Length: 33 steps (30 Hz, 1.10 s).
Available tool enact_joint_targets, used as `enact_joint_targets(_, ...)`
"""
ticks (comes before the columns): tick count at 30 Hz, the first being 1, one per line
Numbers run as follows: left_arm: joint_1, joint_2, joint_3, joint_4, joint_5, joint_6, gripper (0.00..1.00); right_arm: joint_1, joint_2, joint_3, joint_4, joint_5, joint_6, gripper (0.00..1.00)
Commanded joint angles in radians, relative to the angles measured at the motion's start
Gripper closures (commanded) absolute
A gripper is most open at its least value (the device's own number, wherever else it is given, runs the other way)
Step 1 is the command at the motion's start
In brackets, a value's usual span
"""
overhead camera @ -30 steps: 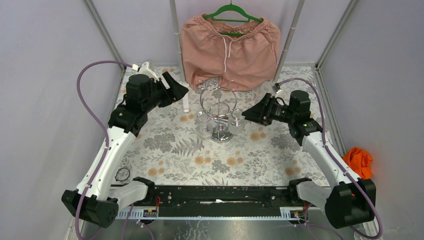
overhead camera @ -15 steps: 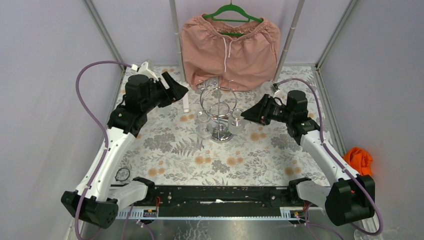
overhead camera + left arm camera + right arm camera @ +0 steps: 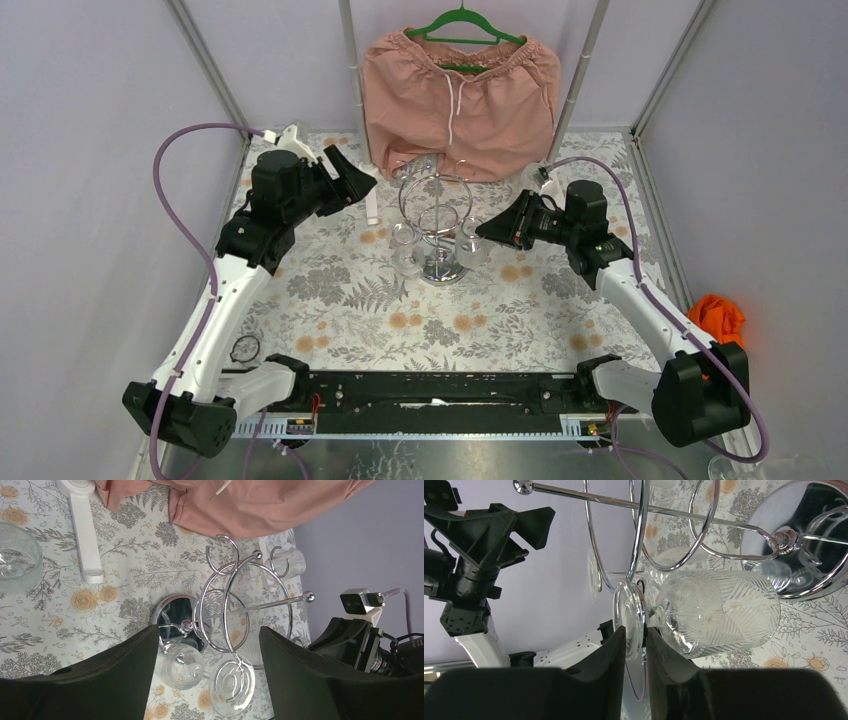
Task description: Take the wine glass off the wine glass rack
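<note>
Wine glass rack mid-frame in top view. Left gripper upper left of rack, spread wide. Right gripper narrow, straddling foot rim; clamped or not, cannot tell. Wine glass hangs at rack's right side. Step, likely: securing grasp. Next: confirm grip, reopen right gripper.

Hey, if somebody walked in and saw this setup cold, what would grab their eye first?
The shiny wine glass rack stands dead centre. A wine glass hangs upside down from it, and the right gripper has a finger on each side of its foot. Behind, pink shorts hang on a green hanger.
</note>
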Motion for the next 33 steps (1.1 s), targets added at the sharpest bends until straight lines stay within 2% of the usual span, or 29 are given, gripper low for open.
enact_joint_targets(1,0.007,-0.019,-0.013,0.034,-0.007,0.012,0.19,0.014,-0.01,0.007,0.058,0.03,0.021,0.75)
enact_joint_targets(20,0.005,-0.016,-0.015,0.04,0.01,0.01,0.19,0.014,-0.138,-0.08,0.083,0.121,0.183,1.0)
enact_joint_targets(24,0.006,-0.019,-0.015,0.04,0.012,0.011,0.19,0.013,-0.146,-0.072,0.077,0.123,0.194,0.99)
enact_joint_targets(29,0.006,-0.019,-0.017,0.04,0.013,0.015,0.19,0.014,-0.143,-0.072,0.072,0.119,0.194,0.86)
enact_joint_targets(33,0.006,-0.016,-0.017,0.041,0.015,0.016,0.19,0.014,-0.148,-0.078,0.077,0.119,0.203,0.81)
